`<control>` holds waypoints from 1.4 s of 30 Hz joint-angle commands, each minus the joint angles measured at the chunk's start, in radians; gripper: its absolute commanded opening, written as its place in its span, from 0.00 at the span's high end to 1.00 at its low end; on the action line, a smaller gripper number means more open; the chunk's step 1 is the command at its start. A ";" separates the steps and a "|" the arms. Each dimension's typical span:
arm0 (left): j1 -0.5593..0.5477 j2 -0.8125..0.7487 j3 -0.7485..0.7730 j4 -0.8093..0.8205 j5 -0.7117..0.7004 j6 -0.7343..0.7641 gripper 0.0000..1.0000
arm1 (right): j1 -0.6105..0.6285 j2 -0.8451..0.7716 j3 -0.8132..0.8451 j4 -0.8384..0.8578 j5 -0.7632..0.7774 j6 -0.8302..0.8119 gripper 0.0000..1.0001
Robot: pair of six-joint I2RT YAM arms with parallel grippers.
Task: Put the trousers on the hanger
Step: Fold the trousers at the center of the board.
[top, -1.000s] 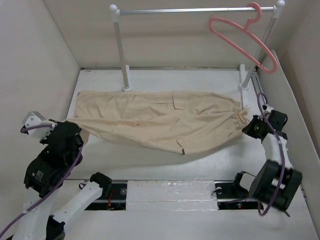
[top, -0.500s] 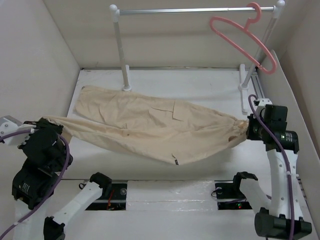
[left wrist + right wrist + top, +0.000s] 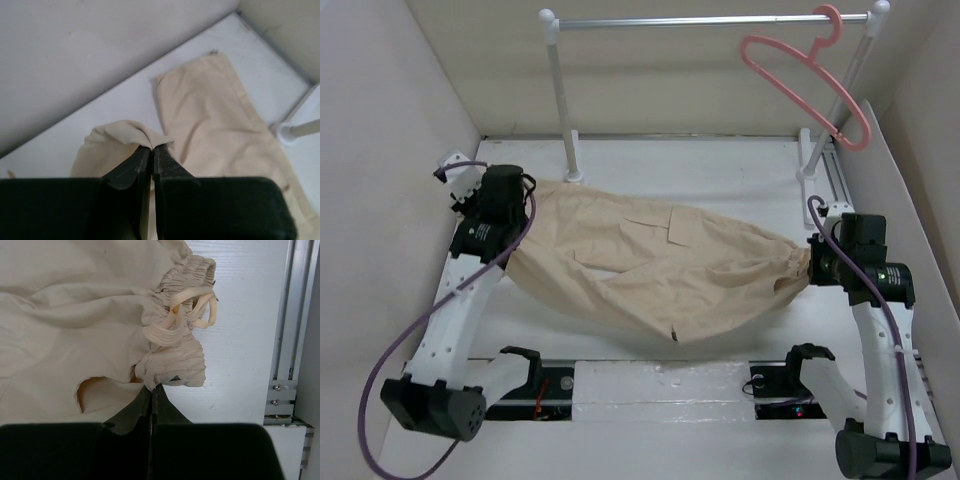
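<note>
**Between both grippers, the large soft beige cloth trousers (image 3: 660, 260) hang stretched**

At the waist end, the right gripper (image 3: 151, 387) is closed on the gathered elastic waistband (image 3: 175, 330), just under the drawstring (image 3: 197, 305). The left gripper (image 3: 151, 146) pinches a fold of a leg end. Held so, the cloth sags between them over the white table (image 3: 720, 165), probably to fold one leg over the other. The thin salmon-pink plastic hanger (image 3: 790, 90) hangs on the silver rail (image 3: 710, 20) at back right, well apart.
</note>
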 commanded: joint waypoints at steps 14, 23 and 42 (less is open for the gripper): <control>0.431 0.549 0.538 0.029 0.415 0.051 1.00 | -0.065 0.353 0.139 0.358 -0.059 -0.001 1.00; 0.443 0.985 0.894 0.024 0.524 0.085 0.49 | -0.110 0.766 0.290 0.538 -0.067 0.059 0.53; 0.641 0.599 0.066 0.303 0.877 -0.031 0.35 | 0.304 0.156 -0.251 0.610 -0.193 0.042 0.94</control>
